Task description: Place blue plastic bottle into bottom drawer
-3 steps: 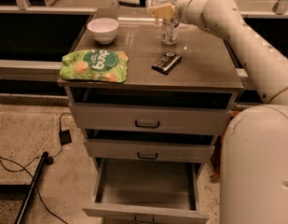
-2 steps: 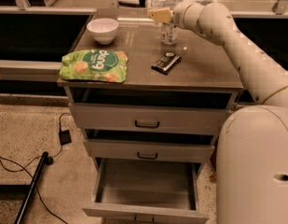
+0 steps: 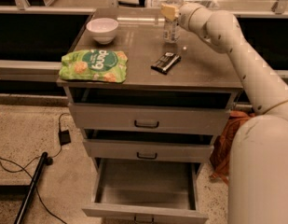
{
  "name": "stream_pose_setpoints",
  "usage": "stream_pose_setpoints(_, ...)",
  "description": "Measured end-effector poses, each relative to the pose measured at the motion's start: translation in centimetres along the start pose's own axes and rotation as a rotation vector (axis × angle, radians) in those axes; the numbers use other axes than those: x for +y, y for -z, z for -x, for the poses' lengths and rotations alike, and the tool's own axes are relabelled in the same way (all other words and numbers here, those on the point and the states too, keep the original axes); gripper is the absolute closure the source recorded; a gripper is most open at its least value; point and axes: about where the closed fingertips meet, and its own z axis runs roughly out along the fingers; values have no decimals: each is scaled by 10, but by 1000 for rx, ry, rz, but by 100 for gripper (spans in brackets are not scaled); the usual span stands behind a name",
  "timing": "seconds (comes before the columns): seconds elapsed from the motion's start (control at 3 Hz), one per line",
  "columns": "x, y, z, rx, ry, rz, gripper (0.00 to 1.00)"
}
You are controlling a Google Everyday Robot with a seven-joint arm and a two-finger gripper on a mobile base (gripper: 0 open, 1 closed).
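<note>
Grey metal cabinet point(image 3: 148, 73) fills the middle of my view, its flat top carrying everything I care about. The blue plastic bottle point(image 3: 171, 31) stands upright near the back edge of that top, right of centre, white cap up. My gripper point(image 3: 170, 11) sits at the bottle's upper part, against its shoulder, with a yellowish pad showing on the near side. From here I cannot tell whether it has closed on the bottle or is only beside it. The arm point(image 3: 241, 55) reaches in from the right, sloping down towards the pale robot body point(image 3: 260, 171) in the lower right corner.

On the same top, a white bowl point(image 3: 102, 29) sits at the back left, well apart from the bottle. A green snack bag point(image 3: 93, 65) lies flat at the front left. A dark wrapped bar point(image 3: 165, 62) lies in front of the bottle, near it but not touching. A tiny round object point(image 3: 184, 47) rests just to the right of the bottle's base; I cannot make out what it is.

Below, the top drawer point(image 3: 148, 118) is out by a small gap, and so is the middle drawer point(image 3: 147, 150). The bottom drawer point(image 3: 143, 212) is pulled well out, its plain grey inside open to view.

On the floor to the left, a black cable point(image 3: 22, 167) trails past a small black adapter point(image 3: 64, 136).
</note>
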Motion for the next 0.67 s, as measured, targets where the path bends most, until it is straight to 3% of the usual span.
stream_pose_setpoints(0.33, 3, 59, 48, -107, 82, 109, 92)
stream_pose_setpoints(0.67, 55, 99, 69, -122, 210, 268, 100)
